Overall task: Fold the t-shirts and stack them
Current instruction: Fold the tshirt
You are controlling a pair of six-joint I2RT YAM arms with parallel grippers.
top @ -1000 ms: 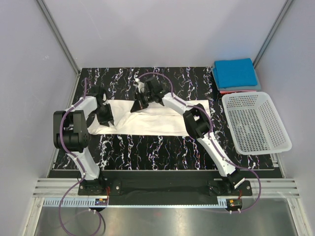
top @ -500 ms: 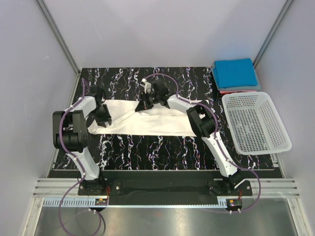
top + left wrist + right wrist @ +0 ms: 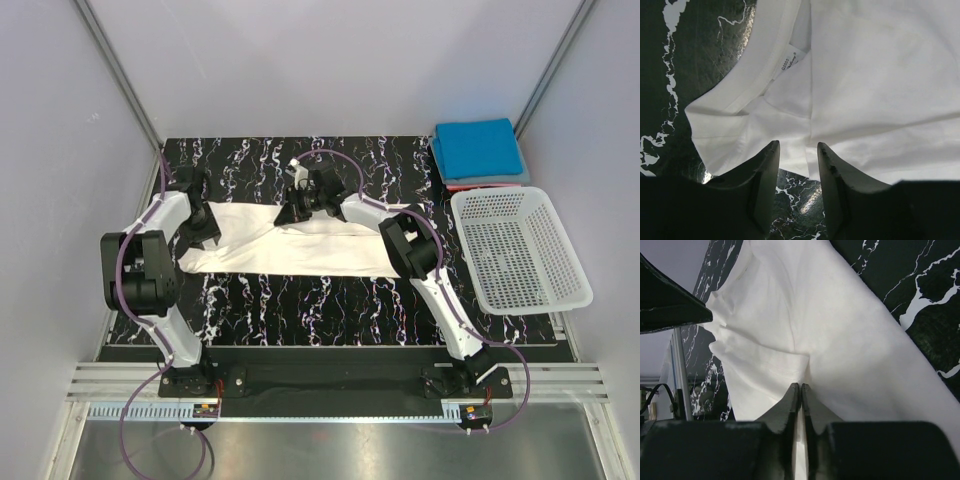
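**Ana:** Top external view first. Where is the white shirt (image 3: 320, 255)?

**Ben:** It lies on the black table (image 3: 300, 310) in a long strip. The long way runs from left to right, in front of both arms.

**Ana:** What about the left claw (image 3: 201, 224)?

**Ben:** It sits over the left end, by the collar (image 3: 765, 65). In the left wrist view its fingers (image 3: 765, 170) are apart. I see no cloth pinched between them.

**Ana:** And the right claw (image 3: 291, 212)?

**Ben:** It is a little in from the far edge, near the middle of the strip. Its fingers (image 3: 790, 405) are pressed together on a bunched bit of white cloth.

**Ana:** So which way is the shirt from that claw?

**Ben:** Most of it lies nearer the arms and out to both sides. I think the pinched cloth must come over toward the near edge. The left end is loose, so it may drag.

**Ana:** Where is the pile?

**Ben:** In the far right corner, well apart. The blue shirt (image 3: 478, 148) lies folded on the red shirt (image 3: 470, 186).
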